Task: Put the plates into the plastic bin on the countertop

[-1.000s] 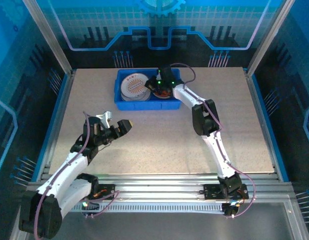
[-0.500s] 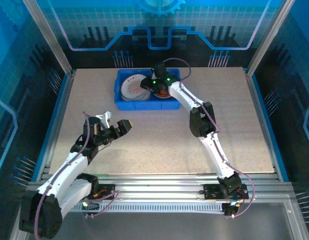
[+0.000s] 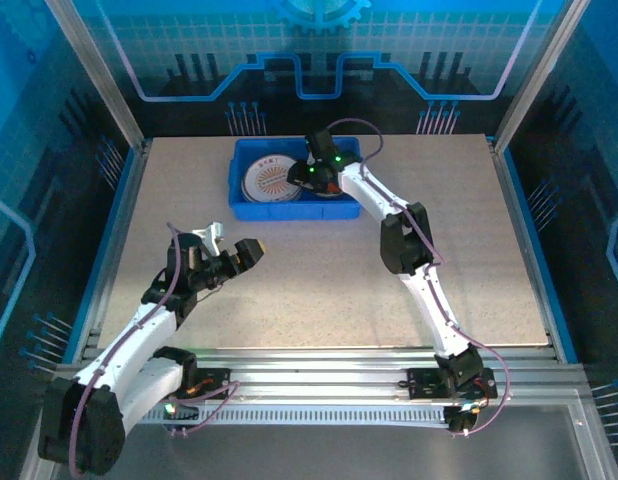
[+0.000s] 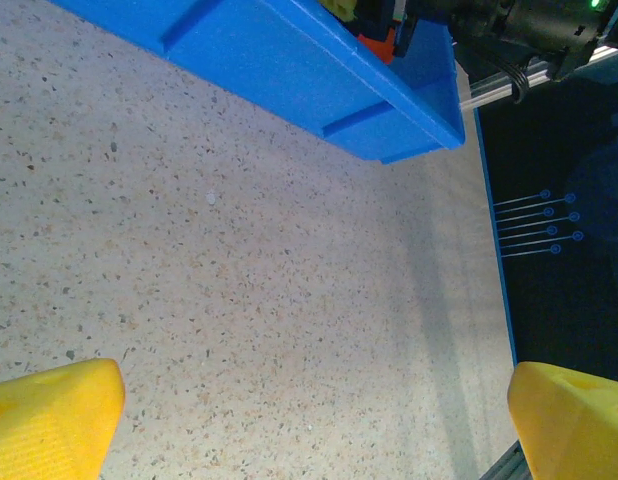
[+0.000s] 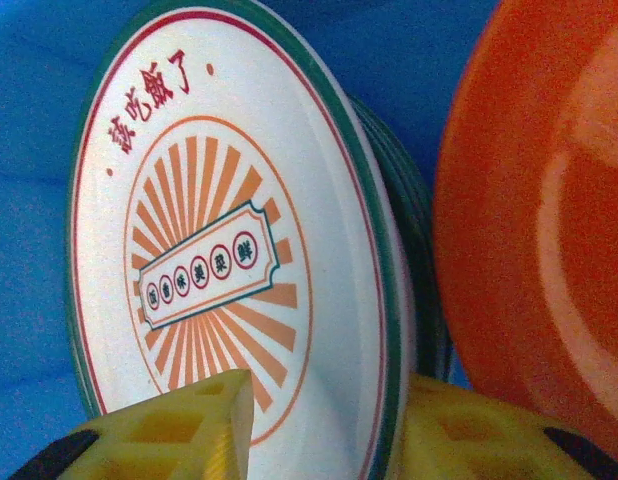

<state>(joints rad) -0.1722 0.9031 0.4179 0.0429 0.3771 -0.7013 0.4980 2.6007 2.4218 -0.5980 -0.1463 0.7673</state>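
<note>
The blue plastic bin [image 3: 239,206] stands at the back of the countertop [image 3: 319,270]. A white plate with an orange sunburst and a green rim [image 5: 219,250] lies on a stack in its left half [image 3: 269,178]. A bright orange plate [image 5: 549,230] lies in the right half. My right gripper [image 5: 329,430] reaches into the bin [image 3: 309,177]. It is open: its yellow fingers [image 5: 179,430] straddle the white plate's rim with a gap. My left gripper [image 3: 232,243] hovers wide open over bare countertop, well short of the bin [image 4: 289,70].
Aluminium rails [image 3: 319,365] run along the near edge of the countertop and blue edging [image 3: 114,240] lines its sides. Dark panels stand beyond the right edge [image 4: 559,250]. Bare speckled surface [image 4: 239,280] lies between my left gripper and the bin.
My right gripper's fingers have come apart around the white plate's rim, and its wrist has shifted a little left over the bin. The left arm has stayed still.
</note>
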